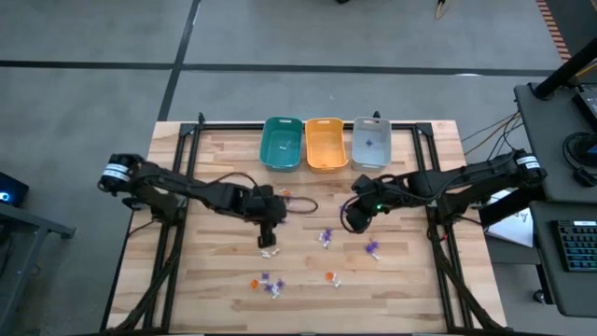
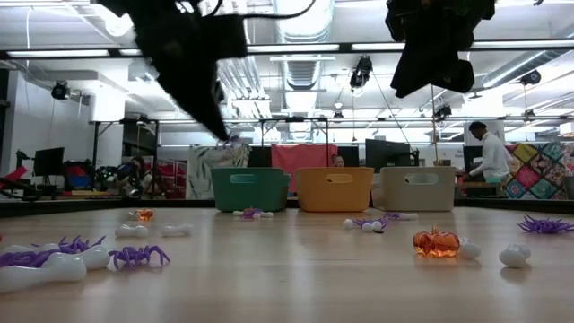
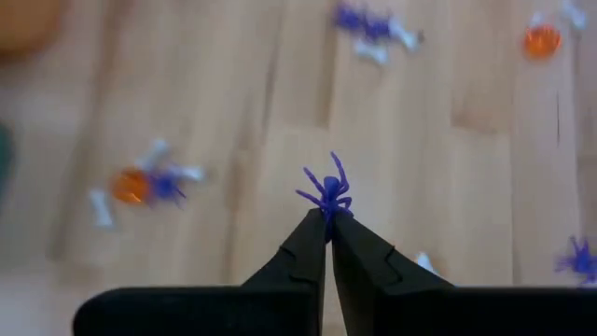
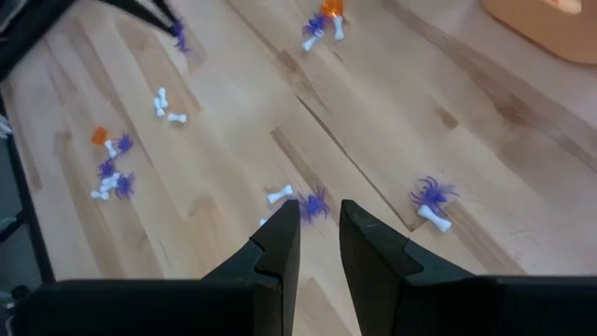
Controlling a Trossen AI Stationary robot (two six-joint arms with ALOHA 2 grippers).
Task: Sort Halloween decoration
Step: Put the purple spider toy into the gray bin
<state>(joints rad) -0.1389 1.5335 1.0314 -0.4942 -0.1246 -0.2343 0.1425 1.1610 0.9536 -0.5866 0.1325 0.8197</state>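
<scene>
1. Left gripper [image 3: 328,222] is pinching a purple spider [image 3: 326,191] at its fingertips, jaws clamped together on it, hovering over the middle of the table [image 1: 420,280] just above a white bone [image 1: 269,251].
2. Right gripper [image 4: 320,217] is hanging over another purple spider [image 4: 314,203] and bone pair, jaws slightly apart, gripping nothing.
3. Step in hand, as I read it: left arm is carrying its spider toward a bin.
4. Next move calls for swinging it back to the far edge and releasing over the correct bin: teal bin [image 1: 282,143], orange bin [image 1: 326,143] or grey bin [image 1: 370,142]. Purple trinkets are showing in the grey one.
5. Remaining decorations are lying scattered: orange pumpkin [image 2: 436,242], more spiders and bones near the front.
6. Right arm is sitting beside the grey bin, possibly crowding that route.
</scene>
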